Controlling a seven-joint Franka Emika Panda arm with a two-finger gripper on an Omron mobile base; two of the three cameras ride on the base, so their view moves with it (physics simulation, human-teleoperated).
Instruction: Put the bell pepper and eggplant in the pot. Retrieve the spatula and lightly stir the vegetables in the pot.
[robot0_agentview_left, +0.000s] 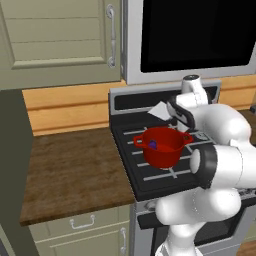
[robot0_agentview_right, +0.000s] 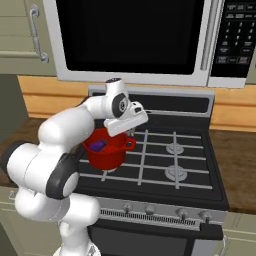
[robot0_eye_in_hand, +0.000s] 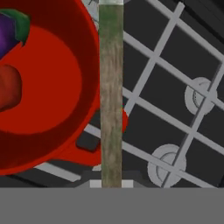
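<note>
The red pot (robot0_agentview_left: 162, 157) (robot0_agentview_right: 107, 159) stands on the stove's front left grate. Inside it lie the purple eggplant (robot0_agentview_left: 153, 145) (robot0_agentview_right: 97, 145) (robot0_eye_in_hand: 8, 30) and the bell pepper (robot0_eye_in_hand: 8, 92), a red lump beside it. My gripper (robot0_agentview_left: 176, 119) (robot0_agentview_right: 131, 131) hovers just behind and to the right of the pot's rim (robot0_eye_in_hand: 52, 144), shut on the spatula (robot0_eye_in_hand: 111, 96). Its wooden handle runs straight up the hand view past the pot's edge. The pale blade (robot0_agentview_left: 161, 111) shows behind the pot, above the stove's back.
The black stove (robot0_agentview_right: 175, 165) has bare grates and burners to the right of the pot. A microwave (robot0_agentview_right: 135, 35) hangs above it. A wooden counter (robot0_agentview_left: 75, 170) extends left of the stove, with cabinets (robot0_agentview_left: 60, 35) above.
</note>
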